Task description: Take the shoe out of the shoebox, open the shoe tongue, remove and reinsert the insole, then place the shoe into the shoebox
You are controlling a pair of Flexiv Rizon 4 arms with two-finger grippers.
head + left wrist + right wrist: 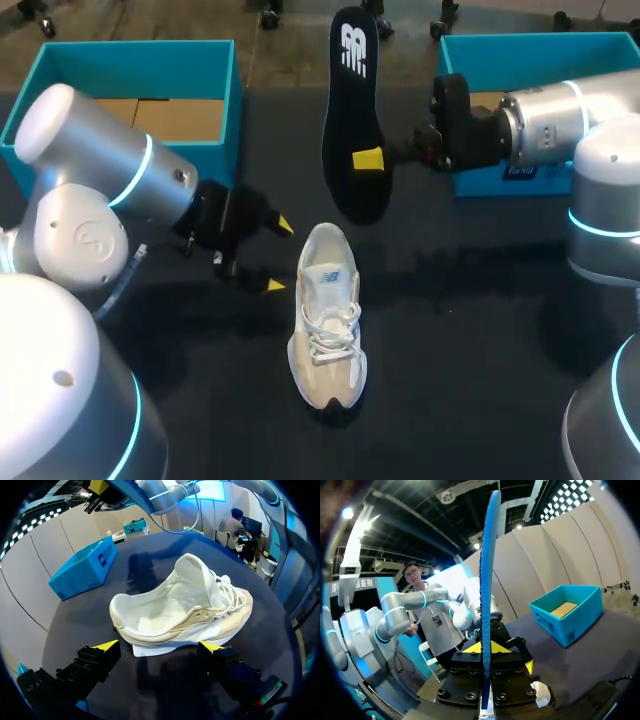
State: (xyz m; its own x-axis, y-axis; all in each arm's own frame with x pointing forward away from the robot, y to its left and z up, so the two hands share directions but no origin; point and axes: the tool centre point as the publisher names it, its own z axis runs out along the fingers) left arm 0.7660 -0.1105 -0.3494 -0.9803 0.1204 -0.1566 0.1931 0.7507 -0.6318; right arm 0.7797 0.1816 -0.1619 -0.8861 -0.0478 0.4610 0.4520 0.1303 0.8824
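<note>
At the middle of the surface [460, 340], the shoe [328, 320], toe toward the near edge. Just left of its heel, the left gripper [280, 256]. Behind the shoe and above the surface, the insole [355, 120], between the fingers of the right gripper [372, 160]. At the far corners, the left shoebox [140, 58] and the right shoebox [540, 48].

One shoe [328, 320], one insole [357, 120] — two shoeboxes [140, 68] [540, 62].

left arm [100, 190] in from the left, angled down — left gripper [279, 256] low, fingers spread wide | right arm [560, 120] level — right gripper [372, 158] clamped on raised insole [352, 110]
</note>
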